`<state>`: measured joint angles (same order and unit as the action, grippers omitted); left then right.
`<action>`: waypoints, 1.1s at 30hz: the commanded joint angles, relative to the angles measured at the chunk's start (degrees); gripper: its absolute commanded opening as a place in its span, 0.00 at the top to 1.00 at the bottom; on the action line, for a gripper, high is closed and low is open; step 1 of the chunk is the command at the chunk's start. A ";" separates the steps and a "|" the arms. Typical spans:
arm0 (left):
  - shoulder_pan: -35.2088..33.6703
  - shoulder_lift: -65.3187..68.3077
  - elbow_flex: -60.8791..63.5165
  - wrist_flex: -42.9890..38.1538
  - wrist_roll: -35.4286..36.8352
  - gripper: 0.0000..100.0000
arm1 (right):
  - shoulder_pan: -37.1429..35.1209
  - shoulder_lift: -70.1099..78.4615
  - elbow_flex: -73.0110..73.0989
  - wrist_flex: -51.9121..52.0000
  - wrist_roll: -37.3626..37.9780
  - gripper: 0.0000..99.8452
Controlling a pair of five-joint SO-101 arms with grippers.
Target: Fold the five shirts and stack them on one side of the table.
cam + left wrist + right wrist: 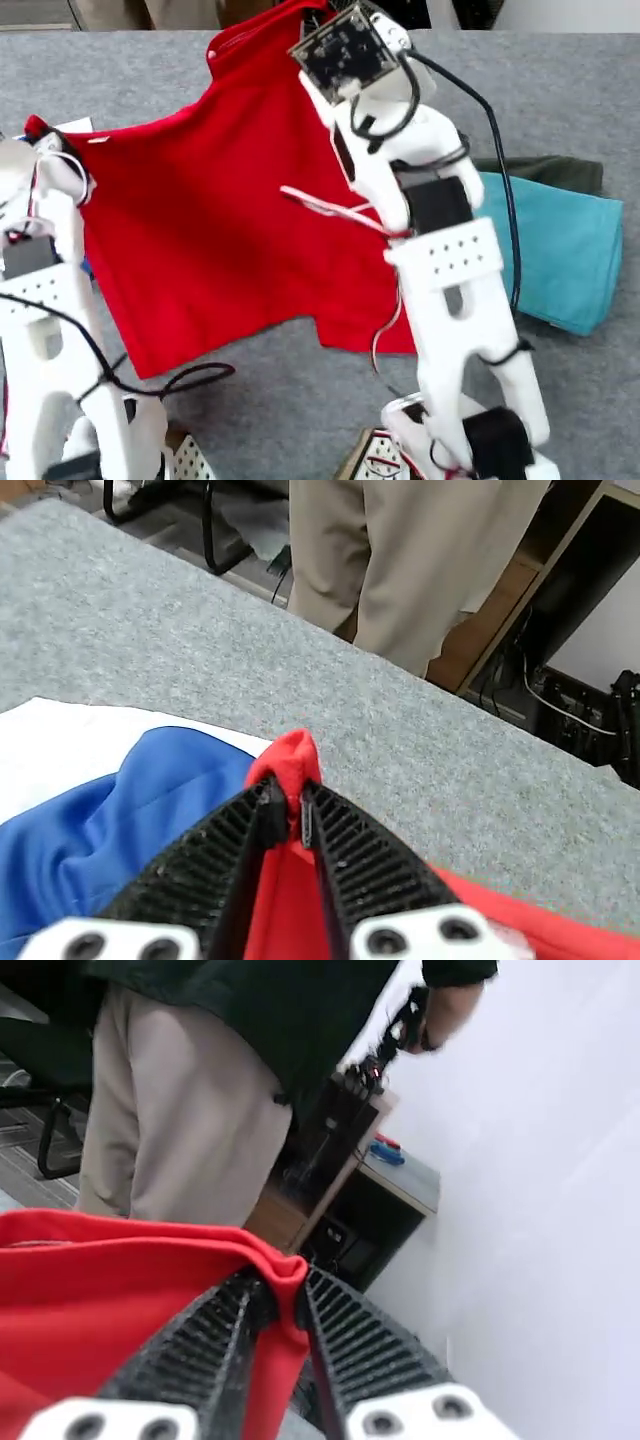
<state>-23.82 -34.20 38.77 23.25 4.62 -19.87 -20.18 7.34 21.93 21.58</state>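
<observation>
Hanging spread wide, red shirt (200, 230) clamped by left tool (290, 798), right tool (282, 1288).

The black ribbed left gripper (291, 815) and right gripper (284, 1305) are clamped on a red cloth shirt (200, 230), the white right arm (440, 250) raised.

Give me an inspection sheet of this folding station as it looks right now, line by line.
Surface: grey felt-like table.
Job's things: red shirt hanging spread in the air, pinched at two points; teal shirt folded, lying on a dark green shirt; blue shirt rumpled.
Clutter: white flat piece under the blue shirt; cloth or paper, cannot tell.
Grippers: left gripper and right gripper each shut on the red shirt's edge.
Cables: black cable along the right arm; second black cable looped on the table.
Surroundings: chair base, wooden cabinet, white wall.
</observation>
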 commanded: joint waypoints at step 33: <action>7.74 12.53 -21.36 31.03 -5.98 0.98 | 7.52 12.18 -16.48 32.26 9.49 1.00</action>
<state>-18.11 -17.32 19.78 49.45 1.80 -13.36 -1.54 -11.56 52.09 25.98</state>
